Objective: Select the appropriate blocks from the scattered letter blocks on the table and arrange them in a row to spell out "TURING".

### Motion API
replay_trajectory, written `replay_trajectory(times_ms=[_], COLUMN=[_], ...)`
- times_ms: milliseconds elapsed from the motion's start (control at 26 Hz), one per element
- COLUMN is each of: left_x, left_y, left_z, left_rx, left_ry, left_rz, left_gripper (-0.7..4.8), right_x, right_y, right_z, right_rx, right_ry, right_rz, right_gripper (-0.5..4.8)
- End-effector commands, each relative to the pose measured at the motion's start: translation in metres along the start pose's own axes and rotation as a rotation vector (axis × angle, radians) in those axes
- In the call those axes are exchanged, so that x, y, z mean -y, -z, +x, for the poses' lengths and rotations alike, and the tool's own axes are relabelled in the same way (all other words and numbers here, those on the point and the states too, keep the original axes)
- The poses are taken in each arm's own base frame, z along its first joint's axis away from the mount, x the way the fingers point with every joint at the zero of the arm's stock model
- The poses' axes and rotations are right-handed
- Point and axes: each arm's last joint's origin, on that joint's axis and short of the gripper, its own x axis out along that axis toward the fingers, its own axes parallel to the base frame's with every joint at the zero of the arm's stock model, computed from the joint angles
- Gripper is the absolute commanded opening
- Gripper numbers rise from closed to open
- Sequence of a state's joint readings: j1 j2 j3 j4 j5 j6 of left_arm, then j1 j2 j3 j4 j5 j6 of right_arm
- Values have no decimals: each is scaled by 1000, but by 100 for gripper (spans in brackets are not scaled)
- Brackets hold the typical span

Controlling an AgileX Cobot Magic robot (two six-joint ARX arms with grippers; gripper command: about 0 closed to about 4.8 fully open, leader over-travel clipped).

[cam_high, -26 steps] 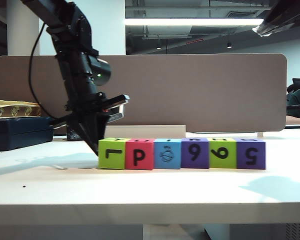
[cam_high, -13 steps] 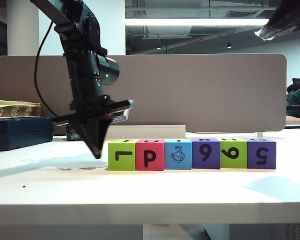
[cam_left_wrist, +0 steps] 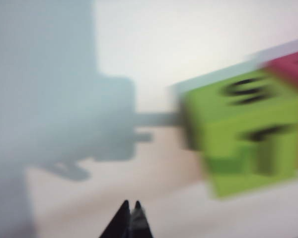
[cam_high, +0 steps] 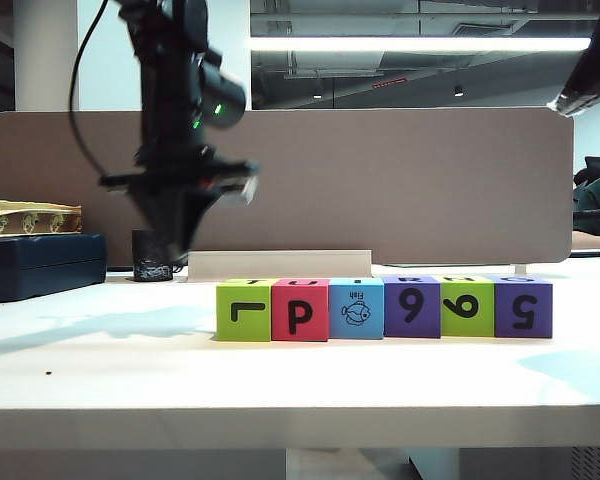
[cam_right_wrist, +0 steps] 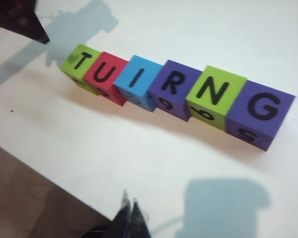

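Left gripper (cam_high: 183, 250): fingers together, nothing held, hanging above the table upper left of the row's left end, clear air below.
Right gripper (cam_right_wrist: 129, 208): tips together at the lower edge of its wrist view, nothing held; in the exterior view its fingertips show, top right.
Letter blocks (cam_high: 384, 308): six touching in a straight row, centre right; tops read T, U, I, R, N, G in the right wrist view.
Table (cam_high: 130, 380): bare surface left of the row and toward the pale front edge.
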State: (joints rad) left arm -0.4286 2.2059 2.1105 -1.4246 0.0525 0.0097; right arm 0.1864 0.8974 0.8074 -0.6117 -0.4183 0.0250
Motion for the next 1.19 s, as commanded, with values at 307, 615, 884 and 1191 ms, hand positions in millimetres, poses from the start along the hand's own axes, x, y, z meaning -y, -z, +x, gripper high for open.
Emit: replay_trajectory(times_ms=[307,615,884,1191], left_x=[87,121,123,125], left_y=[12,26,25,18], left_z=[-68,-72,-72,-73], left_rx=[262,250,262,331], left_ry=[244,137,130,137], left_rz=[291,379,361,366], left_gripper=[-6,-6,-6,-6], right_x=[1,1,1,1], right_y=[4,7,8,8], right_z=[-2,-2,-2,-2], right_rx=[-43,-77,-84,-84], right_ry=[66,68,70,70], right_rz=[15,29,32,32], right_gripper=[-1,-1,-1,-1])
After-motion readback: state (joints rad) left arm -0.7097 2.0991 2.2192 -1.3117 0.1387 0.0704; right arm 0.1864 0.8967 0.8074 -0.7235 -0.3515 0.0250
